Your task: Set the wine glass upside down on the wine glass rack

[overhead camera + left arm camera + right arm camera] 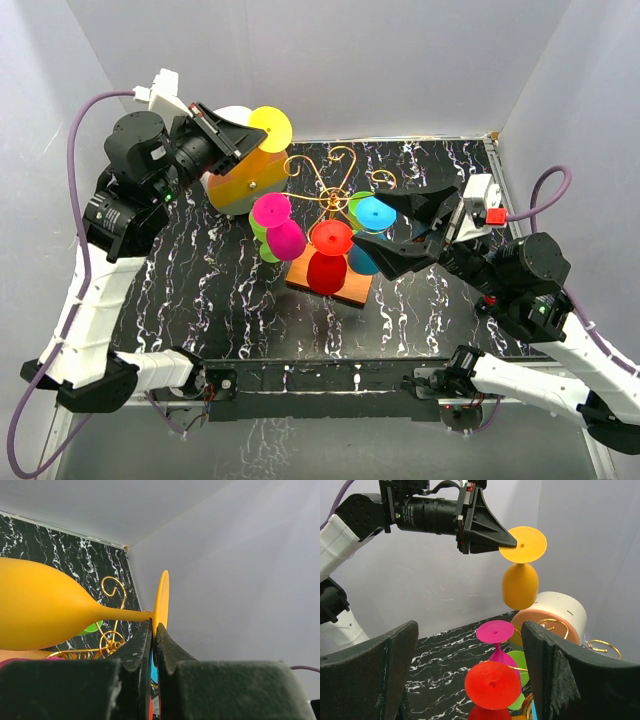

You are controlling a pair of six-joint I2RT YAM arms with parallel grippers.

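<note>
**Yellow glass held aloft beside the rack**

We see a black marble table (200,295) with both arms reaching in from its near edge. The left arm rises over the far left corner. The right arm leans in from the right edge.

The wine glass rack (352,287) stands near the middle of the table, its gold wire scrolls rising from the orange base. Just to its left, towards the far edge, sits a cream-and-orange drum-shaped box (245,182).

The left gripper (154,627) is clenched on the edge of the yellow wine glass's foot. The glass hangs foot up and bowl down in the air above the box, clear of the rack.

The right gripper (367,223) hovers at the rack's right side, its jaws spread wide and holding nothing.

On the rack hang a red glass (325,270), a pink glass (285,238) and a blue glass (375,212), all upside down. A green glass (517,662) shows partly behind them.
</note>
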